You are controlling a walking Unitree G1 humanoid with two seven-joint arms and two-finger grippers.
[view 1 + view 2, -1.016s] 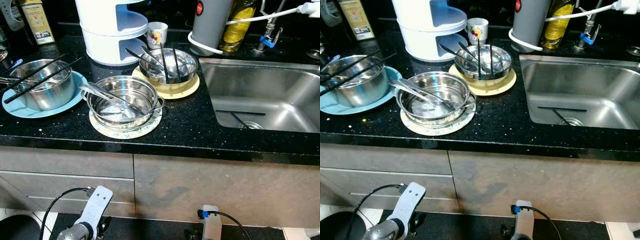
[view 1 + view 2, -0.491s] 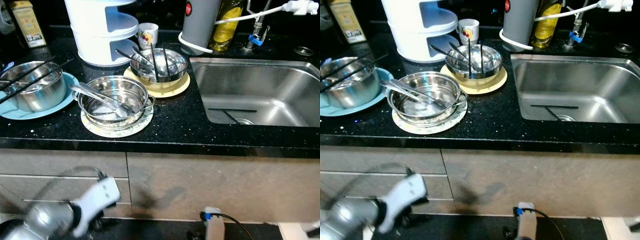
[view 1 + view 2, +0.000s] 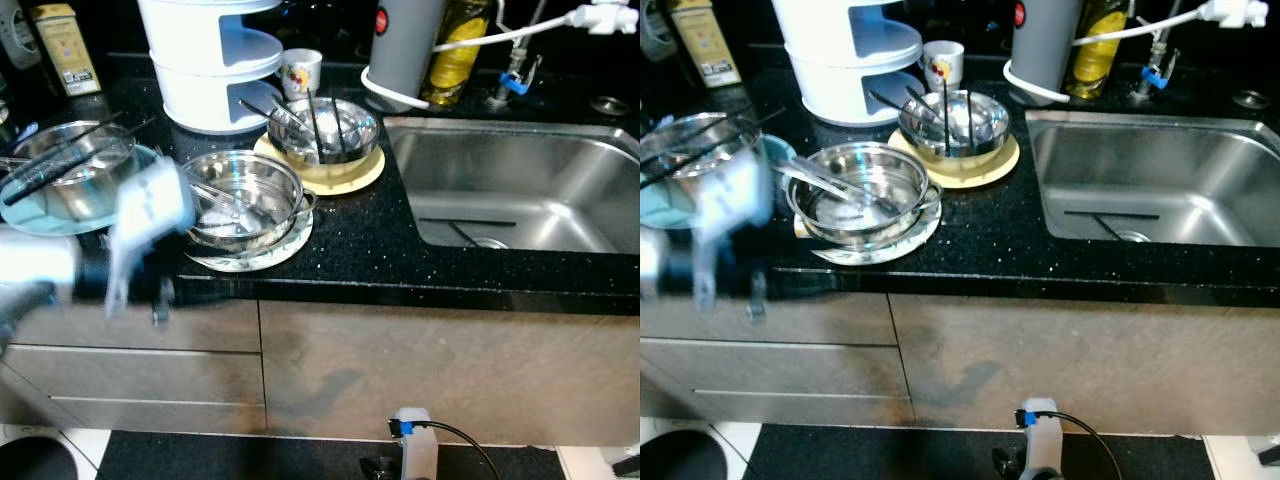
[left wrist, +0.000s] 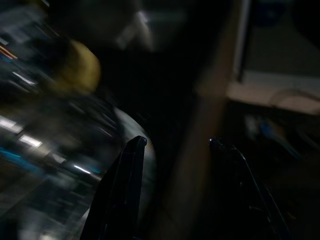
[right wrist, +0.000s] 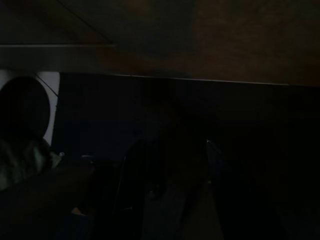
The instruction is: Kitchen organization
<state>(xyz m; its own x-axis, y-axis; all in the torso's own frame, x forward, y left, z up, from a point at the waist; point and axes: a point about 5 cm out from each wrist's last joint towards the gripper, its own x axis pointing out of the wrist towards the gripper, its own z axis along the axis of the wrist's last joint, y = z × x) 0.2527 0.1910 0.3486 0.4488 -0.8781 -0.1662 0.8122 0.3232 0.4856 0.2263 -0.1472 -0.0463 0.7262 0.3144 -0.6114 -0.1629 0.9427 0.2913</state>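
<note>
Left pincer (image 4: 175,145), fingers parted, has risen beside round shiny steel bowl (image 3: 245,190).

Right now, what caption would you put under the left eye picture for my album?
Blurred left hand raised before steel bowls with spoons and chopsticks, beside the sink.

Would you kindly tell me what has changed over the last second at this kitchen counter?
The left arm has swung up from low by the cabinet to counter height, its left gripper open and holding nothing; it shows blurred before the bowl on the blue plate. The right arm hangs low as before. The steel bowls, the chopsticks in the sink and the mug stayed put.
</note>
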